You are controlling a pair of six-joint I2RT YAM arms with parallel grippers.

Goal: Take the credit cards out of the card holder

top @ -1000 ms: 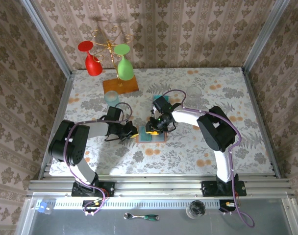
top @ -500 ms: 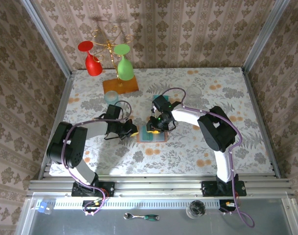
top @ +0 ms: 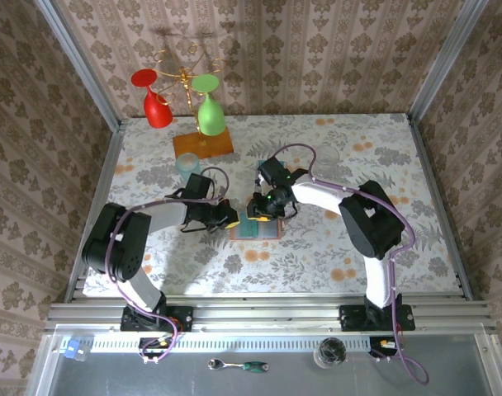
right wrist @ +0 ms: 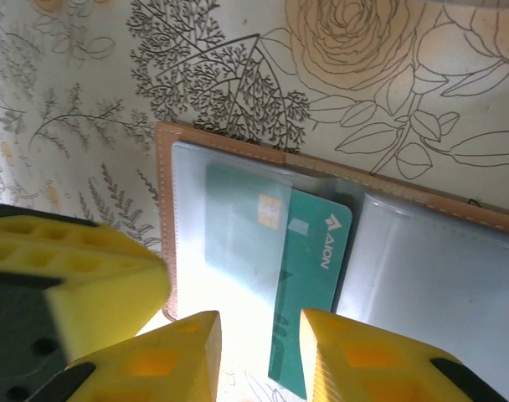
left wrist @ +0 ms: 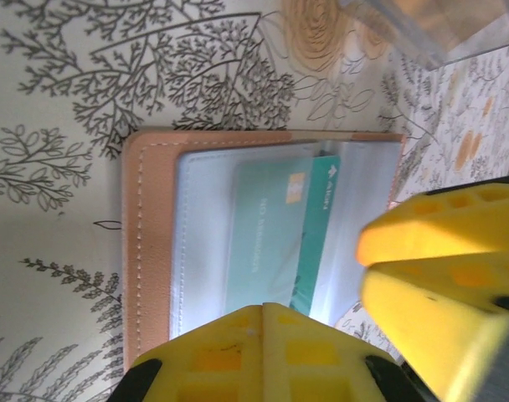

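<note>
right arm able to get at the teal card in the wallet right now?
Probably yes. The right gripper is open, a finger either side of the teal card, whose end pokes out of the wallet pocket. The shut left gripper sits aside, not blocking.

floral table (top: 333,247), open card holder (top: 259,232), orange rack base (top: 202,144)

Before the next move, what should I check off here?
1. Wallet lies open on the table: ok.
2. Teal card partly out of its sleeve: ok.
3. Left gripper shut at the wallet's edge: ok.
4. Left gripper pinning the wallet down: cannot tell.
5. Right gripper jaws apart at the card's free end: ok.
6. Card gripped: not ok.
</note>
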